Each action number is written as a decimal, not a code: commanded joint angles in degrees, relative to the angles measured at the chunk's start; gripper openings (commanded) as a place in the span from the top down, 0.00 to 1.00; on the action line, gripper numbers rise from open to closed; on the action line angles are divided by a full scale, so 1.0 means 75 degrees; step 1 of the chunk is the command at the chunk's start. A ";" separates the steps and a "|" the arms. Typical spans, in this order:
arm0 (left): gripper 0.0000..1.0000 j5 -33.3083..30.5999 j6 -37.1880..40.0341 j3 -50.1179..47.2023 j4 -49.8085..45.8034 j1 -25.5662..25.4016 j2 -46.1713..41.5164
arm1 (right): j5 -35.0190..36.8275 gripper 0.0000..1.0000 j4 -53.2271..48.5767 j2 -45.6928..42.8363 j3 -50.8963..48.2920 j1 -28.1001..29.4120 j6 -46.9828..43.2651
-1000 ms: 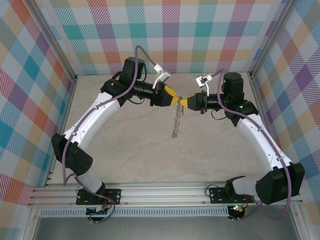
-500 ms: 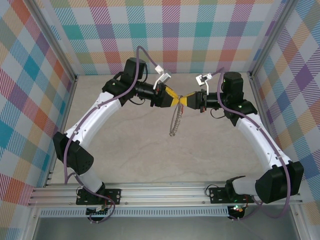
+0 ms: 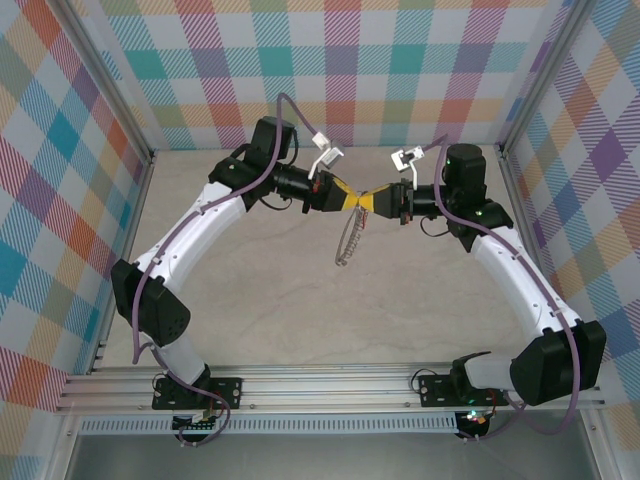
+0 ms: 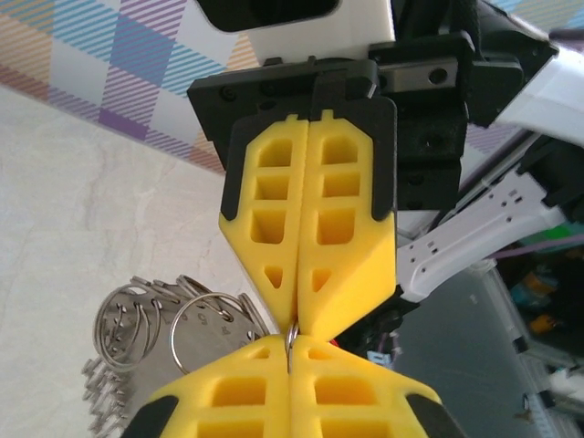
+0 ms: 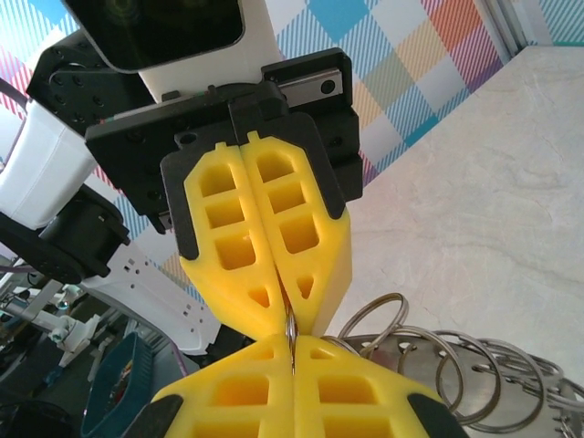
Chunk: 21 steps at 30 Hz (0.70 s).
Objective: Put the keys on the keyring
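My left gripper (image 3: 351, 198) and right gripper (image 3: 367, 202) meet tip to tip above the middle back of the table. Both are shut on the same thin silver loop (image 4: 292, 330) of the keyring. The keyring (image 3: 346, 240) dangles below them like a chain seen edge-on, tilted to the lower left. In the left wrist view my left gripper (image 4: 294, 347) pinches the loop, with the keyring's rings (image 4: 151, 319) fanned out to the left. In the right wrist view my right gripper (image 5: 292, 341) pinches it too, with the rings (image 5: 447, 365) spread to the right. The key's red tag shows just below the gripper tips.
The pale marbled tabletop (image 3: 300, 300) lies below the hanging keyring. Checkered walls (image 3: 60, 200) enclose the left, back and right. An aluminium rail (image 3: 330, 385) carries both arm bases at the near edge.
The keyring's lower end has swung up and to the left. The left arm has shifted slightly; both grippers stay pinched together at the same spot.
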 commanded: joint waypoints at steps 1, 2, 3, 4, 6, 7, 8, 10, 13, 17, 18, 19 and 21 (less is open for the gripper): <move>1.00 0.0259 -0.0206 0.0026 0.0181 -0.0123 -0.0014 | -0.0063 1.00 0.0429 0.0026 -0.0064 -0.0029 0.0176; 1.00 0.0096 -0.0397 -0.0108 0.0451 -0.0125 -0.0082 | 0.0011 0.90 0.0436 -0.0009 -0.0090 -0.0029 0.0229; 1.00 -0.0063 -0.0567 -0.0276 0.0674 -0.0126 -0.0183 | 0.0063 0.85 0.0481 -0.0055 -0.0143 -0.0037 0.0302; 1.00 -0.0303 -0.0780 -0.0497 0.1080 -0.0128 -0.0306 | 0.0105 0.82 0.0585 -0.0141 -0.0234 -0.0066 0.0406; 1.00 -0.0638 -0.1162 -0.0967 0.1828 -0.0129 -0.0632 | 0.0188 0.78 0.0871 -0.0360 -0.0475 -0.0156 0.0660; 1.00 -0.0720 -0.1343 -0.1163 0.2170 -0.0129 -0.0743 | 0.0207 0.77 0.1029 -0.0453 -0.0597 -0.0197 0.0795; 1.00 -0.0798 -0.1561 -0.1361 0.2648 -0.0129 -0.0867 | 0.0224 0.76 0.1249 -0.0561 -0.0754 -0.0255 0.0964; 1.00 -0.0938 -0.1966 -0.1694 0.3282 -0.0129 -0.1071 | 0.0221 0.75 0.1534 -0.0731 -0.0994 -0.0331 0.1207; 1.00 -0.1131 -0.2443 -0.2122 0.4040 -0.0129 -0.1335 | 0.0266 0.71 0.1881 -0.0891 -0.1292 -0.0342 0.1496; 1.00 -0.1216 -0.2868 -0.2478 0.4637 -0.0151 -0.1577 | 0.0319 0.65 0.2237 -0.0912 -0.1539 -0.0348 0.1778; 1.00 -0.1259 -0.2915 -0.2567 0.4739 -0.0163 -0.1630 | 0.0316 0.64 0.2389 -0.0895 -0.1572 -0.0342 0.1865; 1.00 -0.1282 -0.2960 -0.2625 0.4824 -0.0174 -0.1666 | 0.0303 0.63 0.2500 -0.0870 -0.1595 -0.0342 0.1965; 1.00 -0.1311 -0.3045 -0.2709 0.4957 -0.0188 -0.1727 | 0.0291 0.63 0.2766 -0.0782 -0.1599 -0.0343 0.2142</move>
